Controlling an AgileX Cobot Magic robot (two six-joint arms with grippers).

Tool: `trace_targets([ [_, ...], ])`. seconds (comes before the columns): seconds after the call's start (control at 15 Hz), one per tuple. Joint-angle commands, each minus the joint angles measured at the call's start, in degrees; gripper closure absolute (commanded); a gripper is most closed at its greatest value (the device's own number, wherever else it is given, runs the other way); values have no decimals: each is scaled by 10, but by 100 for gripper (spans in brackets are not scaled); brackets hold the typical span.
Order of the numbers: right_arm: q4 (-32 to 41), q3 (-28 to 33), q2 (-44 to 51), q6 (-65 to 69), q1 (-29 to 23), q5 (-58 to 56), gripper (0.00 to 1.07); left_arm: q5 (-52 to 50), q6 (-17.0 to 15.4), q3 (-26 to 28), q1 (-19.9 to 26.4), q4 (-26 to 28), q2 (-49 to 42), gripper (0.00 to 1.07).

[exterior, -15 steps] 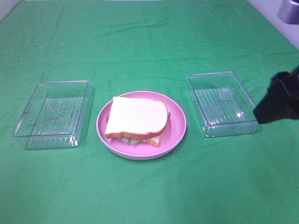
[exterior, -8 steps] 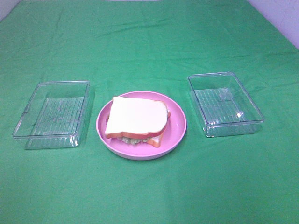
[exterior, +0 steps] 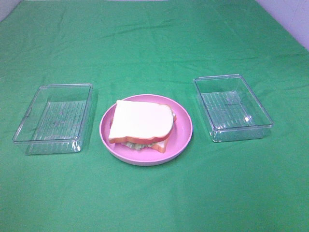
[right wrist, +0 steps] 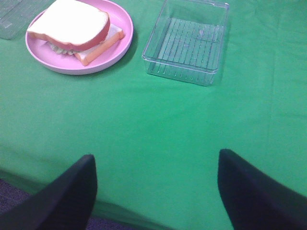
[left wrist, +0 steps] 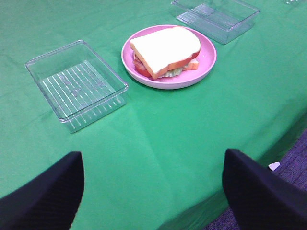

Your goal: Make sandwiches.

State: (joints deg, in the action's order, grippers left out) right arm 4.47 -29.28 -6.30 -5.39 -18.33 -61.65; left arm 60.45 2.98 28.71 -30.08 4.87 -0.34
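Note:
A stacked sandwich (exterior: 141,125) lies on the round pink plate (exterior: 184,130) in the middle of the green cloth: a white bread slice with orange-brown crust on top, pale-green lettuce and a second slice showing under it. The same sandwich (left wrist: 165,50) shows in the left wrist view and again (right wrist: 72,26) in the right wrist view. Neither arm appears in the high view. My left gripper (left wrist: 153,191) is open over the table's near edge, far from the plate, nothing between its fingers. My right gripper (right wrist: 156,191) is open too, back near the edge with nothing held.
A clear ribbed tray (exterior: 54,118) stands left of the plate and another clear tray (exterior: 232,107) right of it; both hold nothing. The green cloth (exterior: 154,193) covers the table. The table's edge and the floor (left wrist: 288,177) show in the left wrist view.
The right arm, seen at the right edge of the high view a second ago, has drawn back out of that view. The sandwich, plate and trays have not moved.

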Motion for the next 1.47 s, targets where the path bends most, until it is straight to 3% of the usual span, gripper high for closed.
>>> trace_targets([
  [0.07,-6,2,3,-6,2,7,40,-6,2,-1,1,3,-10,31],
  [0.87,-4,2,3,-6,2,9,40,-6,2,-1,1,3,-10,31],
  [1.0,2,2,3,-6,41,9,40,-6,2,-1,2,3,-10,31],
  [1.13,6,2,3,-6,102,9,40,-6,3,-1,40,2,-10,31],
  [1.27,6,2,4,-6,166,9,40,-6,3,-1,136,2,-10,31],
  [1.33,6,2,4,-6,166,9,40,-6,3,-1,136,2,-10,31],
  [1.4,5,2,4,-6,191,9,40,-6,3,-1,215,2,-10,31],
  [1.47,7,2,4,-6,189,9,40,-6,3,-1,247,2,-10,31],
])
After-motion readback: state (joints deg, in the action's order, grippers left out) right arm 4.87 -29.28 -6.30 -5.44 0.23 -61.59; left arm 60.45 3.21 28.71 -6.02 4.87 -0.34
